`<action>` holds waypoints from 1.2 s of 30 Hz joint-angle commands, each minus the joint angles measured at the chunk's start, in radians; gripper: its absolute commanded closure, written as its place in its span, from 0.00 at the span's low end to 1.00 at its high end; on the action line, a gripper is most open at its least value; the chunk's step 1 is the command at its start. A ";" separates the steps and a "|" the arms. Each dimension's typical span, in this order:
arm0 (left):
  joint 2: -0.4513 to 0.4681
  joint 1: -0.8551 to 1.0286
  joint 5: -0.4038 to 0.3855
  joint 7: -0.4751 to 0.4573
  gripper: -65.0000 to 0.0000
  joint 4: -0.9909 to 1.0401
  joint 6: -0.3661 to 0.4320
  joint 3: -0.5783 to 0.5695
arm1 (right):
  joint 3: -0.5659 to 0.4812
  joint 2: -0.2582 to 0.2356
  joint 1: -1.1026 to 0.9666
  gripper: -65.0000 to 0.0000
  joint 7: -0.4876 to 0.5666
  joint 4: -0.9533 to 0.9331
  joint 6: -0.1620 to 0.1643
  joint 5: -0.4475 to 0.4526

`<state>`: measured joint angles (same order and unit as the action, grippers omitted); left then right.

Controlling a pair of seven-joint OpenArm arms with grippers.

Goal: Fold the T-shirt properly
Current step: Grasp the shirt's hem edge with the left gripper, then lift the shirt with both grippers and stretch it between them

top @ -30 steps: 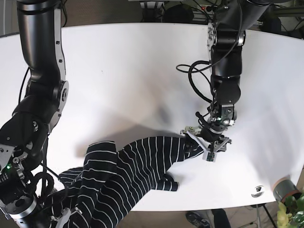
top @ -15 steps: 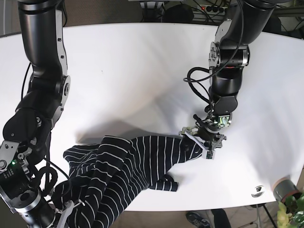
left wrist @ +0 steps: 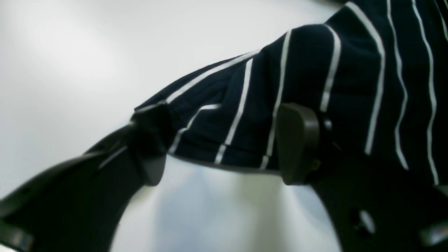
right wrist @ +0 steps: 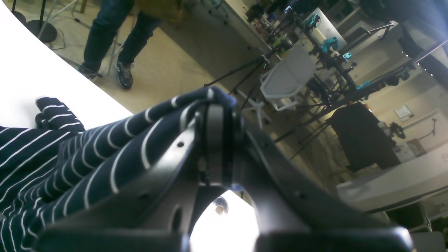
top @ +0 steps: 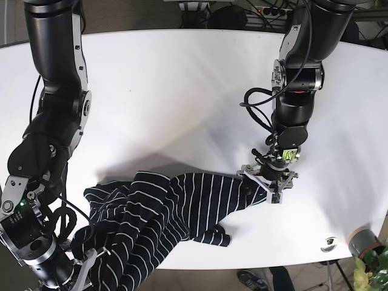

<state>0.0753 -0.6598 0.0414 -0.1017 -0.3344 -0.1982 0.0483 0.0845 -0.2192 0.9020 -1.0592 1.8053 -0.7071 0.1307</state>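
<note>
1. Grip state. Your left gripper (top: 268, 183) has its jaws spread around a bunched edge of the shirt (top: 176, 212). In the left wrist view, cloth fills the gap between the fingers (left wrist: 297, 143); whether they pinch it, you cannot tell. Your right gripper (right wrist: 218, 140) is clamped on another fold of the shirt, lifted clear of the table (top: 170, 85).

2. Location. The shirt lies crumpled at 6 to 7 o'clock on the table, stretched from the right gripper at 7 o'clock to the left gripper at 4 o'clock. Part of it hangs past the near edge.

3. Hazards.
- If the left fingers are not firmly seated, any pull will likely strip the cloth out and you lose the spread.
- Your left gripper has a bunch between its jaws, not a single layer. Lifting from here may carry hidden folds into the fold line.
- Cloth overhanging the near edge could slide to the floor if tension drops.
- The loose cable (top: 257, 106) on the left arm hangs low and could snag.

4. Surface and room. The table is white, smooth and low in friction, so expect cloth to slide. A small metal cup (top: 362, 239) sits at 4 o'clock, well apart from the shirt. The right wrist view shows a person (right wrist: 112, 38), tripods and a white chair (right wrist: 287, 78) beyond the table.
</note>
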 commanded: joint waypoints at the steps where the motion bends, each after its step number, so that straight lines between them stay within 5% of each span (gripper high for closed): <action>1: 0.005 -0.015 -0.001 0.032 0.49 -0.001 0.006 -0.001 | 0.004 -0.006 0.038 0.97 0.027 0.011 0.009 0.002; 6: 0.005 -0.015 -0.001 0.030 0.87 -0.001 0.006 0.000 | 0.005 -0.006 0.035 0.97 0.027 0.009 0.009 0.002; 9: 0.007 -0.015 -0.001 0.032 1.00 -0.009 0.006 0.000 | 0.010 -0.006 0.033 0.97 0.027 0.008 0.009 0.002; 21: 0.059 0.025 -0.010 0.098 1.00 -0.139 0.004 0.048 | 0.013 -0.007 0.012 0.97 0.027 -0.003 0.017 -0.019; 33: 0.113 0.087 -0.010 0.379 1.00 -0.650 0.004 0.101 | 0.004 -0.006 0.049 0.97 0.172 -0.273 0.123 -0.065; 36: 0.123 0.042 -0.010 0.411 1.00 -0.697 0.004 0.101 | 0.005 -0.006 0.090 0.97 0.213 -0.375 0.125 -0.067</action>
<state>0.1680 -0.5667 0.0296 0.3096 -0.9955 -0.2108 0.1417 0.0837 -0.2165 0.9291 -0.9035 1.4654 -0.5934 0.0559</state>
